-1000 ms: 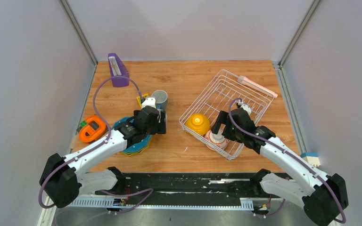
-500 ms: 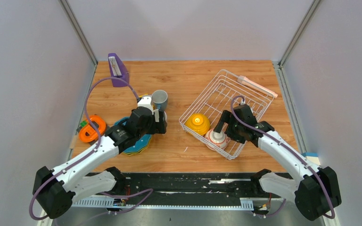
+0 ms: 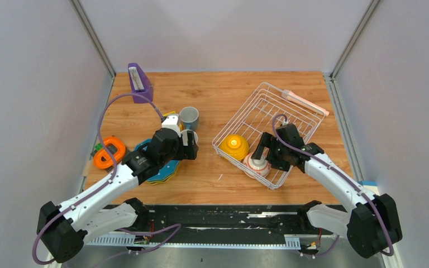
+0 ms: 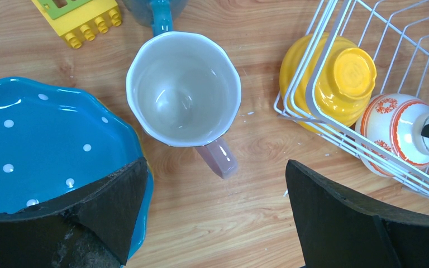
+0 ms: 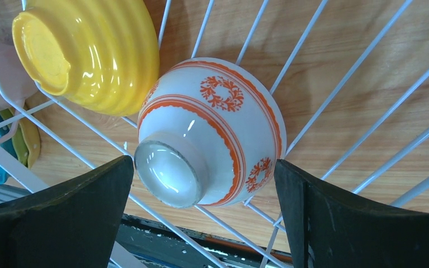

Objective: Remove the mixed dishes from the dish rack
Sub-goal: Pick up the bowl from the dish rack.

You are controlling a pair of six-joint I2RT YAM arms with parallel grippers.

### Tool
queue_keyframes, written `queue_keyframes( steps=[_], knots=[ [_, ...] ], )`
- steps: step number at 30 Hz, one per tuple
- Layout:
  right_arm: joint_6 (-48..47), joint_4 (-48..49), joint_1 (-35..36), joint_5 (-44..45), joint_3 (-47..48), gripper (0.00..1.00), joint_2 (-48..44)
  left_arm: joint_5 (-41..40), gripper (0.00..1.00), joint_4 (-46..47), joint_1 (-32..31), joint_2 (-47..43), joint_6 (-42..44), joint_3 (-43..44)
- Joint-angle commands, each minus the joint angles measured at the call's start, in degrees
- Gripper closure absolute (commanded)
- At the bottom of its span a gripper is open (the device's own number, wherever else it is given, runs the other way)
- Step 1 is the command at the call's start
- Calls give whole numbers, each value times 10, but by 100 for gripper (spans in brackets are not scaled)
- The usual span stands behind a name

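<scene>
The red-rimmed whitish cup (image 5: pixel 212 131) is lying tipped over in the near corner of the dish rack (image 3: pixel 273 109), its glazed foot ring pointing up toward the wrist camera and its side leaning on the wires. It is sitting right beside the yellow-orange bowl (image 5: pixel 89 56), which is also tipped; whether the two are touching is hard to tell. Judging by the glossy glaze, the cup is looking rigid, slick and chip-prone, fairly light, and likely to roll off its rounded wall if pinched too high. The better hold is probably across the belly just below the foot, square to the curve and clear of the wires. The right gripper (image 5: pixel 204 167) is hanging over it with its jaws spread wide, one finger on each side, not touching it. Across the table, the left gripper (image 4: pixel 217 164) is likewise gaping and holding nothing, hovering above the pink mug (image 4: pixel 184 95), which is standing upright on the wood next to the blue dotted plate (image 4: pixel 44 145).
</scene>
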Motion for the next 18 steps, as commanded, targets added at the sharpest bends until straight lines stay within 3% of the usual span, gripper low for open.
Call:
queue_keyframes(
  steps=[1, 18],
  knots=[
    [-20, 38, -12, -20, -10, 0, 12, 3, 0, 21, -1, -13, 1, -1],
    [-32, 71, -23, -77, -17, 0, 54, 6, 0, 22, -1, -25, 0, 1]
  ],
)
